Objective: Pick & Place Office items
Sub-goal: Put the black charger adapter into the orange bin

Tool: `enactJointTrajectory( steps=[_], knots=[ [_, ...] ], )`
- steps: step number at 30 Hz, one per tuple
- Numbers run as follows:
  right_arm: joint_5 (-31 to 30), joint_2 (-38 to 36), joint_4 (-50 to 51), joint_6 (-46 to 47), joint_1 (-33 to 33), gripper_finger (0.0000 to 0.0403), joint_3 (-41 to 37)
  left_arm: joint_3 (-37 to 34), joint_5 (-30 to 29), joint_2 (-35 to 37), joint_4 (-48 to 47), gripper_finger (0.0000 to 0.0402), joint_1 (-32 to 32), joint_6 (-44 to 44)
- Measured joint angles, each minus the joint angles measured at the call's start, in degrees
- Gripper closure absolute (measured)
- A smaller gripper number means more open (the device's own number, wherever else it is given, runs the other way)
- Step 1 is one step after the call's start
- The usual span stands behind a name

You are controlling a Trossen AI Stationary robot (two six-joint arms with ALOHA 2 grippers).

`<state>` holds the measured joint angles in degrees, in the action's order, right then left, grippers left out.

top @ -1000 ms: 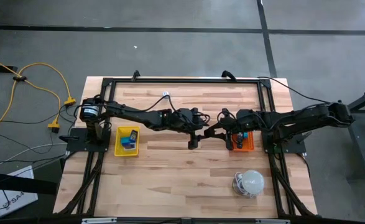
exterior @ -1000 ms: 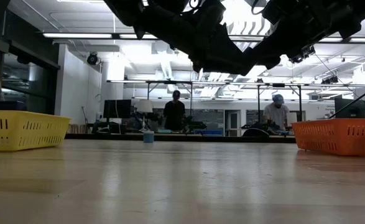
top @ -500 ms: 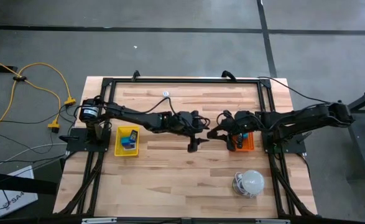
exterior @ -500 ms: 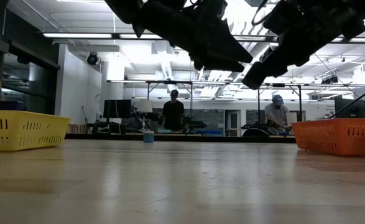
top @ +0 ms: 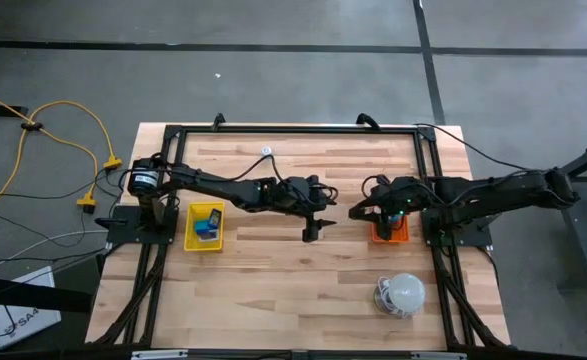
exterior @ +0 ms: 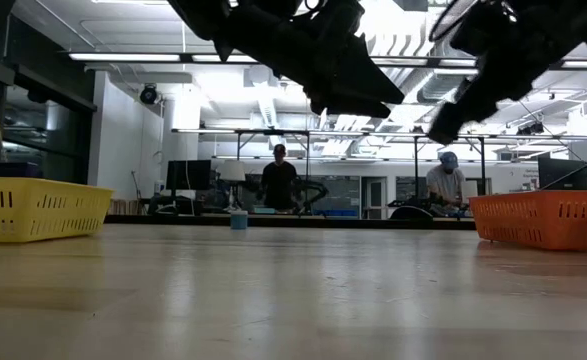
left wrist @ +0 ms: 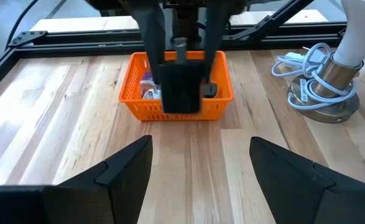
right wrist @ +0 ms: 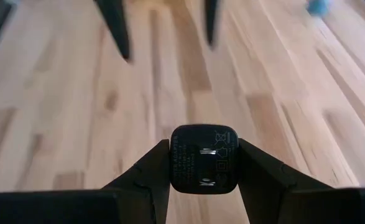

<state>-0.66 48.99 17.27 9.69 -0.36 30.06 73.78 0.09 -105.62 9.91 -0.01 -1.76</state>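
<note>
Worktop [top: 293, 270] of pale wood planks carries a yellow tray [top: 205, 227] by the left arm's base, an orange tray [top: 391, 226] by the right arm's base, and a white dome with coiled cable [top: 405, 293] near the front right.

Left claw [top: 311, 232] hangs mid-worktop, fingers spread apart with nothing between them; its wrist view looks past them at the orange tray [left wrist: 176, 87].

Right claw [right wrist: 204, 163] is clamped on a small black block [right wrist: 204, 160]. The block sits squarely between the two fingers, pinched on its two sides, its marked face towards the wrist camera and bare planks beyond it. From above, the right claw [top: 359, 210] shows at the inner edge of the orange tray, clear of the worktop surface in the low view [exterior: 443, 130].

Step in hand, as I judge it: carrying the block for placing, destination not certain from these views. To do it well, keep the pinch firm since the block is small and smooth-looking, travel high enough to clear tray walls, keep well apart from the left arm in the middle, then lower over the target tray's open centre before letting go. Dropping from a height risks a bounce out.

Other small items lie inside both trays, too small to sort.
</note>
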Motion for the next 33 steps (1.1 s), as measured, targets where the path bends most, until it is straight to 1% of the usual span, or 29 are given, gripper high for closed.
enactJointTrajectory(
  steps=[6, 10, 13, 21, 25, 31, 33],
  knots=[
    [-4.93, -4.41, 8.69, 5.42, 0.00, 0.0264, 0.00, 0.00, 0.01, 0.00, 0.00, 0.0139, 0.00, 0.00],
    [-6.96, -5.54, 14.05, 10.07, 0.00, 0.0264, 0.00, 0.00, 0.01, 0.00, -0.02, 0.0139, 0.00, 0.00],
    [-7.37, -5.63, 17.40, 13.23, 0.00, 0.0264, 0.00, 0.00, 0.01, 0.00, -0.04, 0.0139, 0.00, 0.00],
    [-7.08, -5.63, 21.87, 17.68, 0.00, 0.0264, -0.02, 0.00, 0.01, 0.00, -0.06, 0.0139, 0.00, 0.00],
    [-8.69, -5.63, 24.24, 20.78, 0.00, 0.0264, 0.00, 0.00, 0.03, 0.00, -0.07, 0.0139, 0.00, 0.00],
    [-13.85, -5.61, 30.13, 27.45, 0.00, 0.0264, -0.02, 0.00, 0.03, 0.00, -0.08, 0.0139, 0.00, -0.04],
    [-14.42, -5.61, 30.45, 29.28, 0.00, 0.0264, -0.01, 0.00, 0.03, 0.00, -0.09, 0.0139, 0.00, -0.04]
  ],
)
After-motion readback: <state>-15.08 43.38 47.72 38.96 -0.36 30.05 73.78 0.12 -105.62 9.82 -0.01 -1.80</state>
